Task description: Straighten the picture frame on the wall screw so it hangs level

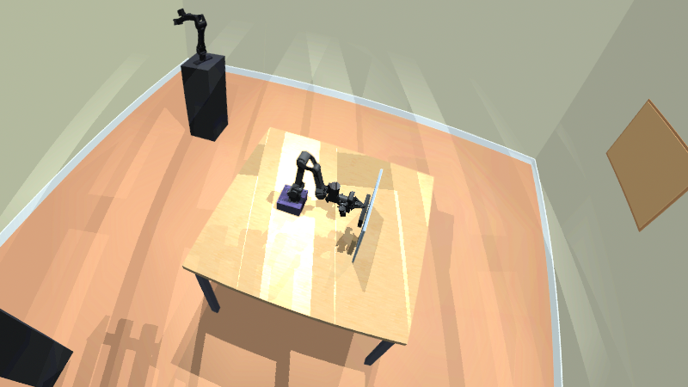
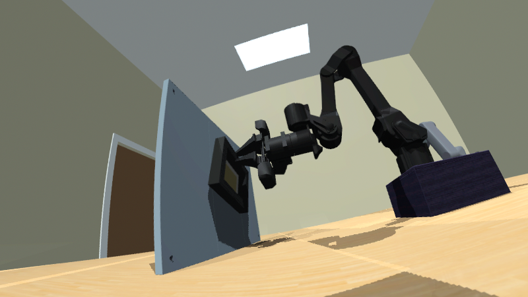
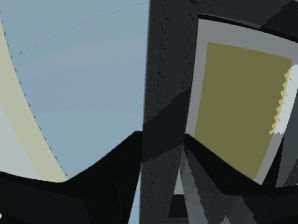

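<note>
I'm working left to right from the top view. The purple base block (image 1: pixel 290 207) (image 2: pixel 464 184) sits inboard of the table's (image 1: pixel 225 254) (image 2: pixel 288 265) left edge, with open room toward the bottom-left corner. The black arm (image 1: pixel 317 180) (image 2: pixel 328 92) reaches across toward the right edge. My jaws are closed down to a narrow gap, fingers (image 2: pixel 246 148) gripping one side rail of the picture frame (image 1: pixel 360 221) (image 2: pixel 218 173) (image 3: pixel 167 65). The frame is at the blue upright panel (image 1: pixel 377 185) (image 2: pixel 184 165) (image 3: pixel 85 60), on its arm-facing side. Behind the panel, a strip of table leads to the right edge; there's more room toward the bottom-right corner.
</note>
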Controlling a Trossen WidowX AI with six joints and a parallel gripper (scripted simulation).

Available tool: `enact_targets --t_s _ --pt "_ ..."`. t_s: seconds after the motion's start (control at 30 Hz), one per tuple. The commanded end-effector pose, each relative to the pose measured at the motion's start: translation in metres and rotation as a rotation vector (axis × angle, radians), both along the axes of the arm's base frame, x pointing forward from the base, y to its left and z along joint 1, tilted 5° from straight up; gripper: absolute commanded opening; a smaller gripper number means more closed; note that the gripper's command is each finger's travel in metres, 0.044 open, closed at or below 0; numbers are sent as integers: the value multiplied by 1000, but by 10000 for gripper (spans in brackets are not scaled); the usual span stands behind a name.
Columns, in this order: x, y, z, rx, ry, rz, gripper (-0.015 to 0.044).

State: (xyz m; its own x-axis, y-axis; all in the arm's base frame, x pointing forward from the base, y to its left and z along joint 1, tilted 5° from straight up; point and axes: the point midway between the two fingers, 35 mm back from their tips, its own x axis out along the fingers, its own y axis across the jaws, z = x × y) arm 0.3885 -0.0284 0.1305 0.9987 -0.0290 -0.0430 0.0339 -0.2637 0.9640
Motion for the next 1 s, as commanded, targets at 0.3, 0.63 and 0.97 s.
enact_targets --t_s 0.3,0.63,0.97 --pt "0 -1 5 4 -2 -2 0" --pt "0 -2 9 4 -2 -2 0" --pt "0 -3 12 4 -2 -2 0"
